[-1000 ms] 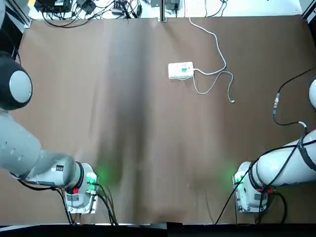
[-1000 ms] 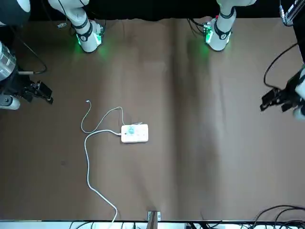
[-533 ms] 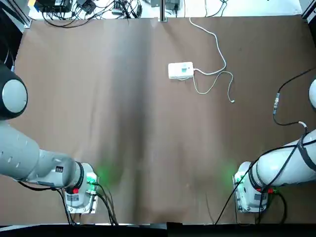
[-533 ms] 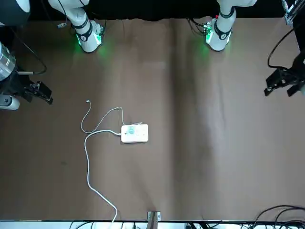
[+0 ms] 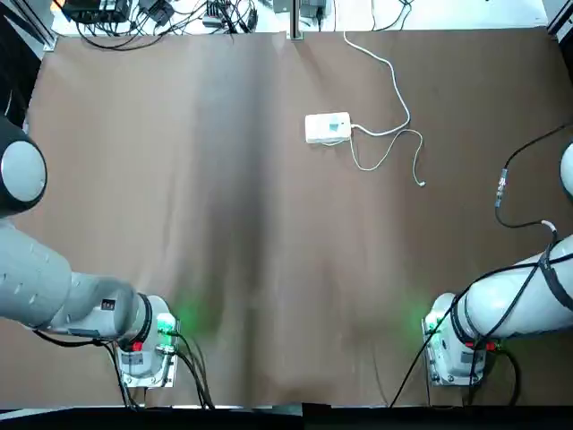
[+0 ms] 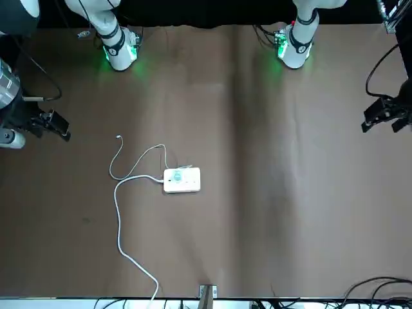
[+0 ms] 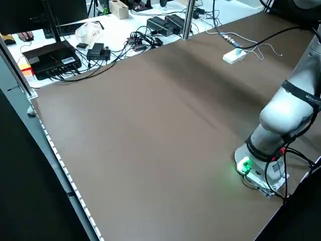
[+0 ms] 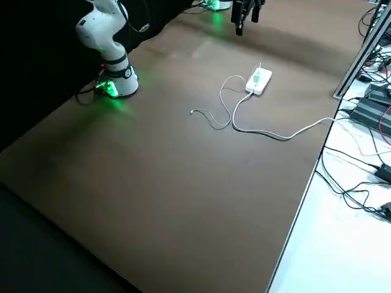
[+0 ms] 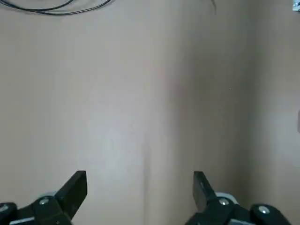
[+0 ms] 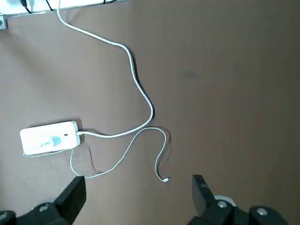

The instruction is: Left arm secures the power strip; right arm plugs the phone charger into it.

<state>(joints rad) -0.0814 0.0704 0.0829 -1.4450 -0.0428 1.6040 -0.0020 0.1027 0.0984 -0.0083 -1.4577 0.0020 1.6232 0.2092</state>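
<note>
The white power strip lies at the far middle of the table, also seen in the front view and the right wrist view. The teal phone charger sits on top of it, and its thin white cable curls away over the table. My left gripper hangs open at the table's left edge, far from the strip, with only bare table between its fingers. Far off at the right edge, my right gripper is open and holds nothing.
The strip's thick white cord runs to the table's far edge. Black cables and adapters lie on the white bench behind the table. A metal post stands at the far edge. Both arm bases glow green at the near edge.
My left gripper has drawn back toward the table's left edge and the robot's side. The right arm, strip and charger have stayed put.
</note>
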